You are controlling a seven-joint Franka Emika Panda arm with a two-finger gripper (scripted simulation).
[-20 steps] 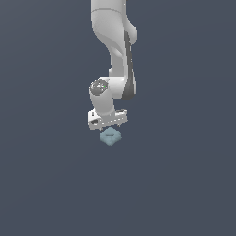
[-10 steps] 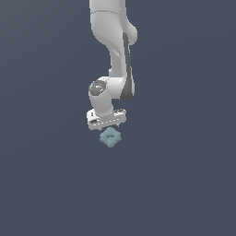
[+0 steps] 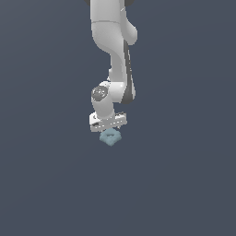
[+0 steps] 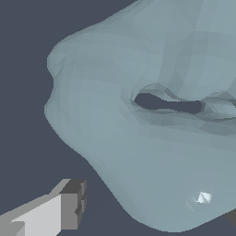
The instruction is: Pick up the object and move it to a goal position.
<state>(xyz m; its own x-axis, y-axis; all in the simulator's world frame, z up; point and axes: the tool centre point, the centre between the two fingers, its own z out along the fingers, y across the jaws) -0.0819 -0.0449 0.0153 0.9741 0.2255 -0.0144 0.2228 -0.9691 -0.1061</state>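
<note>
Arm: white Franka arm (image 3: pixel 113 55), smooth glossy shell, rounded segments, dark strip down one side of the forearm; it comes down from the top of the exterior view and bends at a grey-capped wrist joint

Gripper: white blocky gripper (image 3: pixel 109 131) at the low end of the arm, flat bar-shaped palm tilted slightly, lower on the exterior view's left; fingertips hidden between palm and object in the exterior view

Finger seen at the wrist: one finger (image 4: pixel 55 209), pale grey box-like body ending in a darker grey square pad with ridged edge; it stands just beside the object's lower edge, a thin strip of floor showing between them; a dark corner of what may be the other finger shows at the far edge of the wrist view, too little to be sure

Gripper state: jaws stand apart on either side of the object, not closed on it as far as the near finger shows; the far side cannot be told

Object: the object (image 3: pixel 110 138), small pale blue-grey lump, rounded diamond outline, narrower than the gripper palm; it sits directly under the gripper, touching or nearly touching it in the exterior view

Object surface: up close (image 4: pixel 152 115) matte, faceted into soft low-polygon patches, bulging and lumpy, with a dark elongated slit-like hollow near the middle and one tiny bright glint near the lower edge

Ground: flat uniform dark slate-grey floor (image 3: pixel 184 175), no texture or markings, fills both views behind the arm and object
</note>
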